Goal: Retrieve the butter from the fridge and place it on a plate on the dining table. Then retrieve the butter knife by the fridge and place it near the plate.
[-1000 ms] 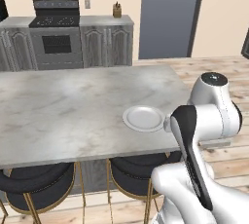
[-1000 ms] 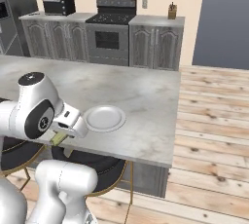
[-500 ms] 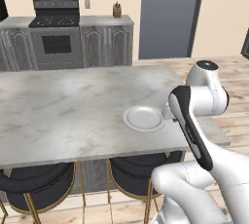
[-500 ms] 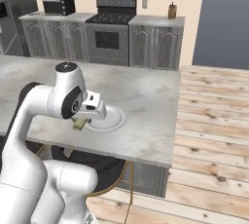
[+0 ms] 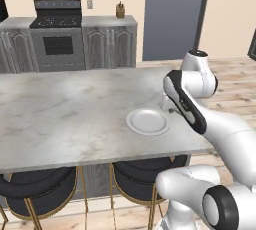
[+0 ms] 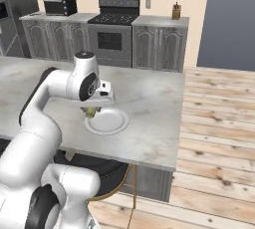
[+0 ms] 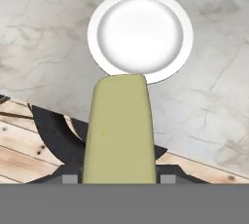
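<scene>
The butter (image 7: 120,130), a pale olive stick, stands between the fingers of my gripper (image 7: 120,177), which is shut on it. Its free end points at the near rim of the round white plate (image 7: 140,34). The plate (image 5: 148,122) lies on the marbled dining table (image 5: 60,119), close to its near edge. From the right base view, my gripper (image 6: 91,111) hangs low at the plate's (image 6: 106,122) left rim with the butter (image 6: 90,112) showing under the hand. The fridge is partly in view at the far left edge there; the butter knife is out of view.
Two black-cushioned stools (image 5: 37,186) (image 5: 145,166) sit under the table's near edge. A stove (image 5: 57,34) and grey cabinets line the back wall. Wooden floor (image 6: 219,138) lies past the table's right end.
The arm has swung up from beside the table and out over its near edge, carrying the butter to the plate's rim. The plate and the base have not moved.
</scene>
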